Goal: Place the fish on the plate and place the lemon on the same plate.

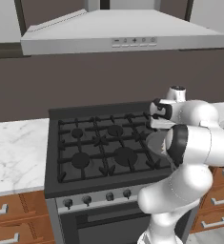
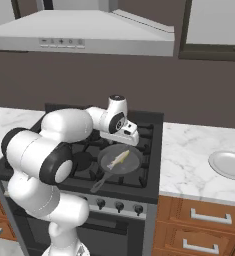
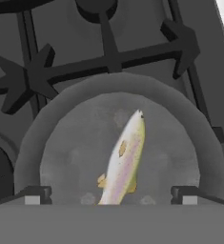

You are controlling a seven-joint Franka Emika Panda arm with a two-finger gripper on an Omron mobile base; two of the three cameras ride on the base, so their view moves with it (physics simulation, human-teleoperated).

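Observation:
The pale cream-silver fish (image 3: 125, 157) lies in a dark grey frying pan (image 3: 70, 138) on the stove's front right burner; the right base view shows the fish (image 2: 118, 159) there too. My gripper (image 3: 111, 195) hangs just above the pan, open, one fingertip on each side of the fish's tail end, not touching it. From the right base, the gripper (image 2: 130, 136) sits over the pan's far rim. The whitish-grey plate (image 2: 230, 164) rests on the marble counter to the right of the stove, with nothing on it. The lemon is out of view.
The pan's long handle (image 2: 100, 184) points toward the stove's front edge. Black burner grates (image 1: 99, 147) cover the stove top. A range hood (image 1: 123, 33) hangs above. Marble counters (image 1: 13, 152) flank the stove on both sides, with wooden drawers (image 2: 204, 225) below.

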